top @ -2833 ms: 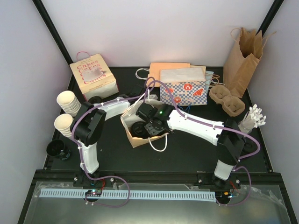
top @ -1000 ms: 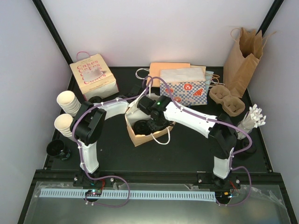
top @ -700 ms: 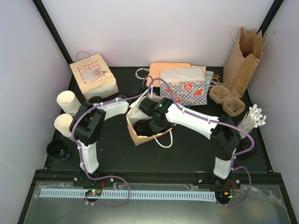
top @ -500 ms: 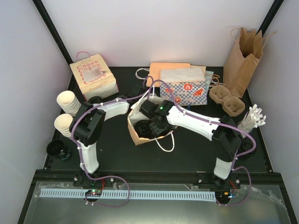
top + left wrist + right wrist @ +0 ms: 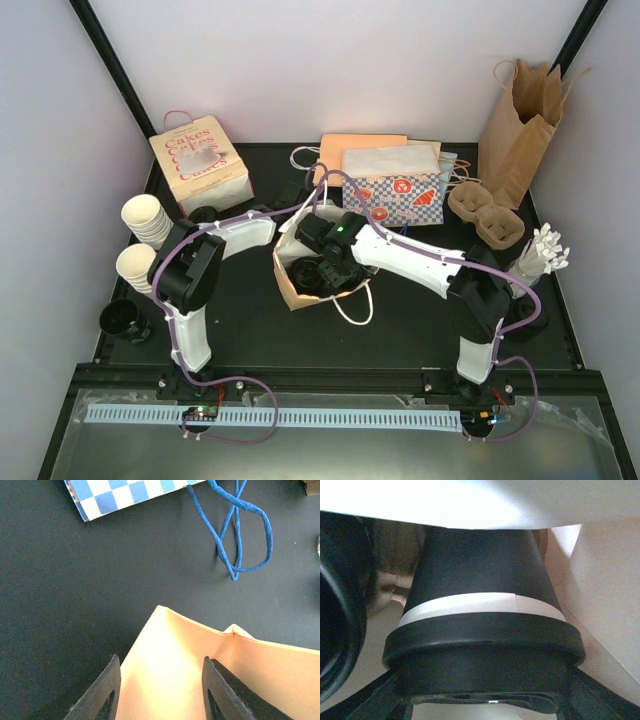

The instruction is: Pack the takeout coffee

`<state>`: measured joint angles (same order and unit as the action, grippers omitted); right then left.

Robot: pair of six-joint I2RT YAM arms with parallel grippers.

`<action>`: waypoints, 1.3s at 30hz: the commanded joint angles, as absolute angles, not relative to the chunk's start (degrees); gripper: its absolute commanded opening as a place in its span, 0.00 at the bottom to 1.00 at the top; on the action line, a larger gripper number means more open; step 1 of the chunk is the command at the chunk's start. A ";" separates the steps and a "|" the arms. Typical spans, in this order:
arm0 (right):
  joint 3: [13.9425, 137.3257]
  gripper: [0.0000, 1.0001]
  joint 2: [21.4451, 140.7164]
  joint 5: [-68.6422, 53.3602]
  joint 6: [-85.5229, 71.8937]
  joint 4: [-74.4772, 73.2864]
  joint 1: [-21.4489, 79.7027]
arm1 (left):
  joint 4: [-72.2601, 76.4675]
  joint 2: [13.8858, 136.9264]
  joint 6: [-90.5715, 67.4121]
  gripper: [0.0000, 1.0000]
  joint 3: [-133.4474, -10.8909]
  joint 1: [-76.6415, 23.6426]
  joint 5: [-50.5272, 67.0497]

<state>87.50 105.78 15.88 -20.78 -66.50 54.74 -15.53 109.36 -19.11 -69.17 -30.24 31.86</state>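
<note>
The takeout coffee [image 5: 480,615] sits inside the open cream paper bag [image 5: 288,296] at the middle of the top view. There it is hidden under the right arm's wrist. In the right wrist view it fills the centre, its black lid nearest the camera, a pale band just behind the lid, and the body beyond looking dark in the bag's shade. The right gripper [image 5: 485,702] has its fingers [image 5: 380,697] at the two lower corners, pressed against the lid from either side, so the cup is pinched between them. A second black round rim shows at the left edge of that view; what it belongs to cannot be told. In the left wrist view the left gripper [image 5: 162,692] has its fingers [image 5: 106,696] spread at the bottom edge, with the bag's folded rim between them; whether they touch the paper is unclear. Above it on the black table [image 5: 75,580] lie a blue-checked bag [image 5: 130,492] at the top edge and its looped blue cord [image 5: 239,535] at the upper right.
</note>
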 commanded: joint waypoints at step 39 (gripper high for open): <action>98.22 1.00 109.31 28.60 -23.44 -73.70 52.21 | -23.01 105.26 -17.09 0.48 -70.14 -31.47 32.94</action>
